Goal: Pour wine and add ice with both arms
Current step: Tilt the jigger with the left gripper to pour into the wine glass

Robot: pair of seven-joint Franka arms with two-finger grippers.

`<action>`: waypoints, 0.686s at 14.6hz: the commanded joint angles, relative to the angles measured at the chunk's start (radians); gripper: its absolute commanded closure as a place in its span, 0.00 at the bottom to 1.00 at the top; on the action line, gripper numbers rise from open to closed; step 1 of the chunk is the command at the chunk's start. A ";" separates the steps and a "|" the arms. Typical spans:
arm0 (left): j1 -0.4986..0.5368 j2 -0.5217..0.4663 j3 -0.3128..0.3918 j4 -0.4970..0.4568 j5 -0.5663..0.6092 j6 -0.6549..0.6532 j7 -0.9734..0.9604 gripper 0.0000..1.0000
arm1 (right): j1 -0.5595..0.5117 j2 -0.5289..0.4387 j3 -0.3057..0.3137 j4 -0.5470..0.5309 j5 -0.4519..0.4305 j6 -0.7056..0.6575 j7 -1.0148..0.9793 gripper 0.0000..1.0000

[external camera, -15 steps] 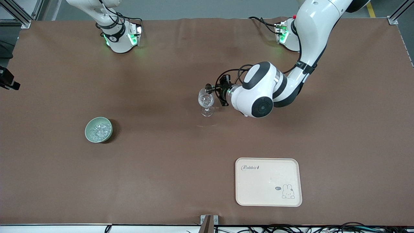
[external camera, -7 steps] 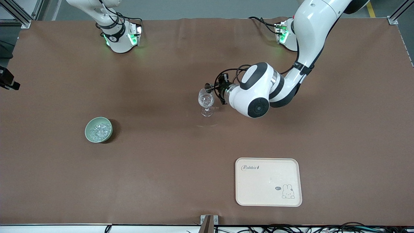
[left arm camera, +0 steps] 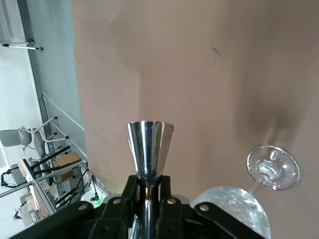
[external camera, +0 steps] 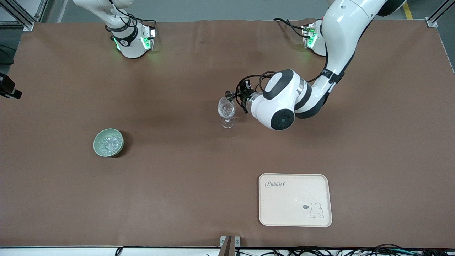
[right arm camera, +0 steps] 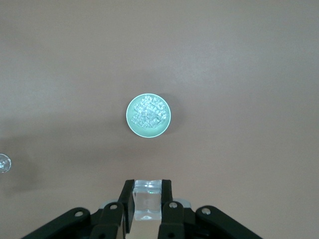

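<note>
My left gripper point(external camera: 239, 96) is shut on a shiny metal jigger point(external camera: 229, 95) and holds it tipped on its side at the rim of a clear wine glass point(external camera: 226, 110) standing mid-table. In the left wrist view the fingers point(left arm camera: 130, 185) clamp the jigger's point(left arm camera: 148, 147) narrow waist, with the glass point(left arm camera: 273, 168) beside it. My right gripper point(right arm camera: 147, 191) is shut on a clear ice cube point(right arm camera: 147, 200), high over a pale green bowl point(right arm camera: 132, 127) of ice point(right arm camera: 147, 112). The bowl point(external camera: 96, 139) and its ice point(external camera: 108, 144) stand toward the right arm's end. The right gripper is at the left edge of the front view.
A cream tray point(external camera: 295, 209) with a rabbit drawing lies nearer the front camera, toward the left arm's end. Both arm bases stand along the table's edge farthest from the front camera. The glass's foot point(right arm camera: 3, 163) shows at the edge of the right wrist view.
My left arm's wrist and elbow have shifted slightly toward the glass. The jigger stays at the glass rim. The bowl and the tray have not moved.
</note>
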 commanded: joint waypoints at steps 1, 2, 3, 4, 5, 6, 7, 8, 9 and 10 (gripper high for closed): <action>-0.009 0.010 0.005 0.034 -0.013 -0.029 -0.014 0.97 | -0.013 -0.001 0.007 0.006 0.009 -0.004 0.005 0.99; -0.009 0.012 0.005 0.035 -0.007 -0.029 0.002 0.96 | -0.015 -0.001 0.007 0.006 0.009 -0.004 0.005 0.99; -0.008 0.010 0.005 0.035 -0.007 -0.029 0.056 0.99 | -0.013 -0.001 0.007 0.006 0.009 -0.004 0.005 0.99; -0.006 0.009 0.005 0.038 -0.010 -0.029 0.122 0.99 | -0.015 -0.001 0.007 0.006 0.009 -0.004 0.005 0.99; 0.001 0.009 0.005 0.049 -0.011 -0.028 0.191 0.99 | -0.015 -0.001 0.006 0.006 0.009 -0.004 0.005 0.99; 0.003 0.009 0.007 0.055 -0.007 -0.028 0.254 0.99 | -0.013 -0.001 0.007 0.006 0.009 -0.004 0.005 0.99; 0.007 0.009 0.011 0.063 -0.005 -0.028 0.311 0.99 | -0.015 -0.001 0.007 0.006 0.009 -0.004 0.005 0.99; 0.023 0.009 0.013 0.072 -0.003 -0.028 0.362 0.99 | -0.013 -0.001 0.007 0.006 0.009 -0.004 0.005 0.99; 0.041 0.007 0.013 0.086 -0.003 -0.026 0.411 0.99 | -0.013 -0.001 0.007 0.006 0.009 -0.004 0.005 0.99; 0.062 0.006 0.013 0.104 -0.003 -0.026 0.466 0.99 | -0.010 -0.001 0.007 0.006 0.009 -0.006 0.008 0.99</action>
